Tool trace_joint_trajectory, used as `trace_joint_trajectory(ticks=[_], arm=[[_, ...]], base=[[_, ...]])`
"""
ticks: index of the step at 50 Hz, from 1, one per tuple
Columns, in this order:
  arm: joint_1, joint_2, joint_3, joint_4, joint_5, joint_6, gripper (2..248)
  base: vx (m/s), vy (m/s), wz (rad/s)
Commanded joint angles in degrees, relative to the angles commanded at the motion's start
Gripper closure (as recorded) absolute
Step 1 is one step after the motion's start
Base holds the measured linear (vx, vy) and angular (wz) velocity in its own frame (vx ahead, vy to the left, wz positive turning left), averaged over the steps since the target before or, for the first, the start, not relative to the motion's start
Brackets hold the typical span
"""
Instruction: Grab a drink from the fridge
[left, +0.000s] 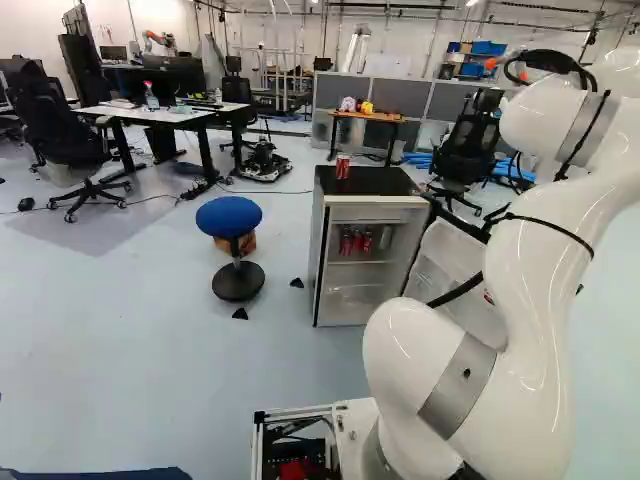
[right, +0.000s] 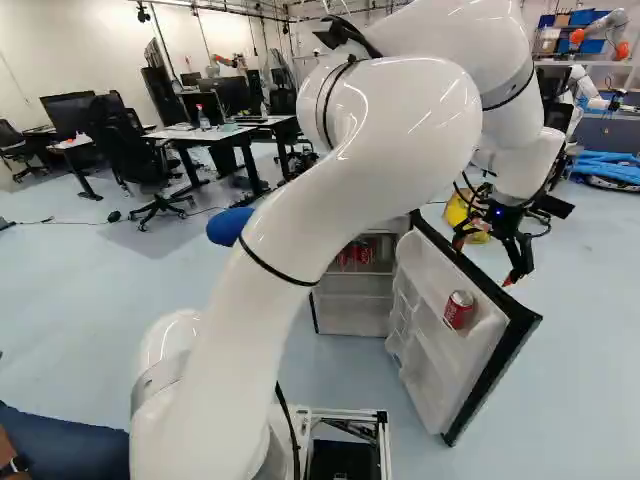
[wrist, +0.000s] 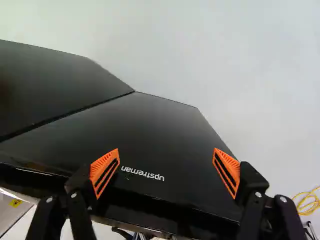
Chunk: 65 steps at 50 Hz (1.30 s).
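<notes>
Hand (right: 487, 262) spread wide, pinching nothing, by the outer face of the open fridge door (right: 430, 275). To reach a drink well, I'd lift clear of the door's edge, come round to its inner side, then close squarely about a can, without knocking the door. The nearest-looking drink, a red can (right: 460, 309), sits across the door from the hand, lower down. Count: one can there; one top can (left: 342, 167) on the fridge (left: 385, 182), farther from the hand; inside, several red cans (left: 357, 240), overlapping, exact number unclear; one fridge.

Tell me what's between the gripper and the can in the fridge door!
The door's black panel stands between the gripper and the can, in the right base view.
</notes>
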Motion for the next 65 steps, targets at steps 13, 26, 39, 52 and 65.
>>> trace_joint_trajectory(ticks=[13, 26, 39, 52, 65], arm=[[0.0, 1.5, 2.4, 0.0, -1.1, 0.0, 3], [0.1, 3.2, 5.3, 0.0, -2.1, 0.0, 3], [0.4, 5.0, 8.4, 0.0, -3.2, 0.0, 3], [0.8, 6.9, 11.5, 0.0, -3.6, 0.0, 3], [1.3, 8.9, 14.8, 0.0, -3.6, 0.0, 3]], base=[[0.0, 0.0, 0.0], [0.0, 0.0, 0.0], [0.0, 0.0, 0.0], [0.0, 0.0, 0.0], [0.0, 0.0, 0.0]])
